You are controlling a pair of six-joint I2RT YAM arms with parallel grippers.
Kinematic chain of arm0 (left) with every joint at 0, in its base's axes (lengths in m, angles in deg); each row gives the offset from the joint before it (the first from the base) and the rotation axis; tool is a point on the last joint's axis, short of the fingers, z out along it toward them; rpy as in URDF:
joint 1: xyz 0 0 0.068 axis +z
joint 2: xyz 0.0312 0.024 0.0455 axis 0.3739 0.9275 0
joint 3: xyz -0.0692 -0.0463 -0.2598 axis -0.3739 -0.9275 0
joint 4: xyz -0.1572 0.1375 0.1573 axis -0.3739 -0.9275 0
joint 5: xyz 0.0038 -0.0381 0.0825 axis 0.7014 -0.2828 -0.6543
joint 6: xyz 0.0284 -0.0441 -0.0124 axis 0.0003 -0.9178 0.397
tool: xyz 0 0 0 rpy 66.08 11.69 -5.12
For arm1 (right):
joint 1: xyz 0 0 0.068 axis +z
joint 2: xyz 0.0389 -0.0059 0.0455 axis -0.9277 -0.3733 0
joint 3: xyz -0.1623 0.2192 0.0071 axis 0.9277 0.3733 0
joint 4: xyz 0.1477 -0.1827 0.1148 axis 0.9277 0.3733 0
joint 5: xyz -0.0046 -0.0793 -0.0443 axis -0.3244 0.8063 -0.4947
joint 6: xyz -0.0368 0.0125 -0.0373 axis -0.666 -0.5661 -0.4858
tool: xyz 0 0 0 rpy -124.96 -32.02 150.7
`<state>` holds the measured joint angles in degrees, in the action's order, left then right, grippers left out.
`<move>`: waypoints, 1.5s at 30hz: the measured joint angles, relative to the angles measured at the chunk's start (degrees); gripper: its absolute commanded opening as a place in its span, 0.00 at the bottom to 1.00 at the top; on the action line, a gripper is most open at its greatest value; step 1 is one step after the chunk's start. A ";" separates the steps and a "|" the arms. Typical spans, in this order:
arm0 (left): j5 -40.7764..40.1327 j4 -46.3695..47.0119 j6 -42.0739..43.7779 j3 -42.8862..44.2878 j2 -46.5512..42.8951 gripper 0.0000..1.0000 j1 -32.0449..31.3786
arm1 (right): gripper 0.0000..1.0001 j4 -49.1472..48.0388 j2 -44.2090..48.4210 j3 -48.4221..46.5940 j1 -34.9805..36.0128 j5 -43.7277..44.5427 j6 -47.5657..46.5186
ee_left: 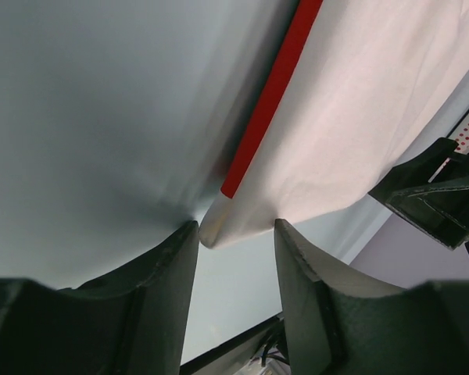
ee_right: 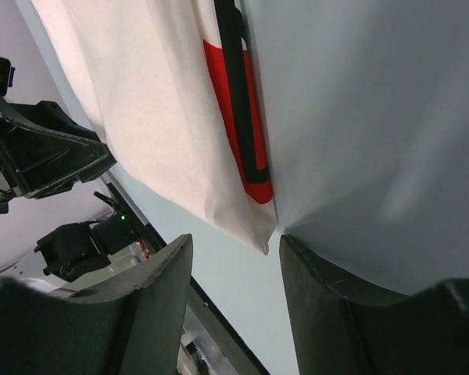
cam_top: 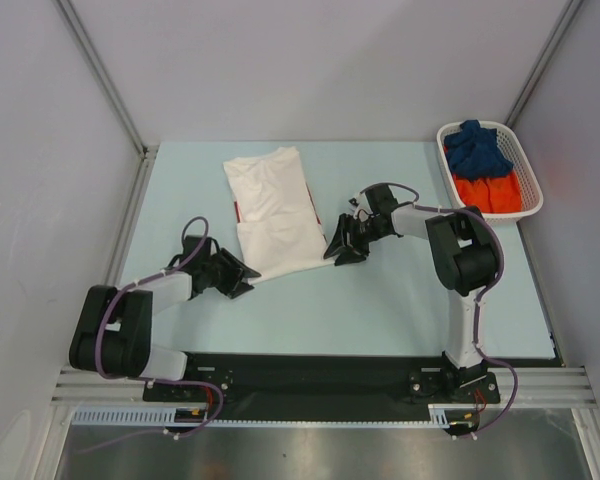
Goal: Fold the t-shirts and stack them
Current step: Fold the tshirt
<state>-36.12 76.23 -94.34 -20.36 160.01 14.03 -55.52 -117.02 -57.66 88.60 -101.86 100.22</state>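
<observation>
White t-shirt [cam_top: 275,205] lies flat on the pale blue surface [cam_top: 380,300], near the middle of the far edge. It looks partly folded into a long shape, and it lies flat so the next fold comes out neat. A white basket [cam_top: 528,178] sits in the far right corner. It holds a dark blue t-shirt [cam_top: 477,150] and an orange t-shirt [cam_top: 487,192], which I think wait there for their turn. The left tool [cam_top: 247,281] is down low at the near left corner of the spread-out shirt. The right tool [cam_top: 332,245] is at its near right corner. Both tools are open, each with a cloth corner between its fingers [ee_left: 168,297] but not pinched. I think they are placed to grab both corners together and lift the near end over. A bit of red print [ee_left: 270,101] peeks out along the fold.
</observation>
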 measured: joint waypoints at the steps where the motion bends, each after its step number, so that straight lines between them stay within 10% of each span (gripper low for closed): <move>1: -0.02 0.11 0.00 0.13 0.26 0.46 -0.02 | 0.54 -0.11 -0.04 0.00 0.00 -0.09 0.11; 9: -0.59 0.13 0.70 1.60 2.54 0.40 -0.11 | 0.51 -1.60 -0.68 -0.04 0.17 -0.24 1.38; 18: -1.55 0.13 2.14 3.58 2.58 0.64 -0.33 | 0.51 -2.21 -1.07 -0.26 0.26 -0.52 2.08; 24: -2.32 0.26 2.19 3.32 2.69 0.50 -0.33 | 0.47 -2.25 -1.25 -0.42 0.33 -0.55 2.27; 30: -1.66 0.98 3.96 3.72 5.60 0.00 -0.24 | 0.09 -3.06 -2.89 -0.66 1.03 0.13 3.08; 45: -4.48 -20.65 10.16 -2.97 -22.56 0.00 -4.24 | 0.00 0.55 17.44 17.53 5.25 3.43 2.97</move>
<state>-40.60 55.57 -84.18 -23.33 137.45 9.79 -54.98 -99.58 -40.13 93.84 -98.43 103.19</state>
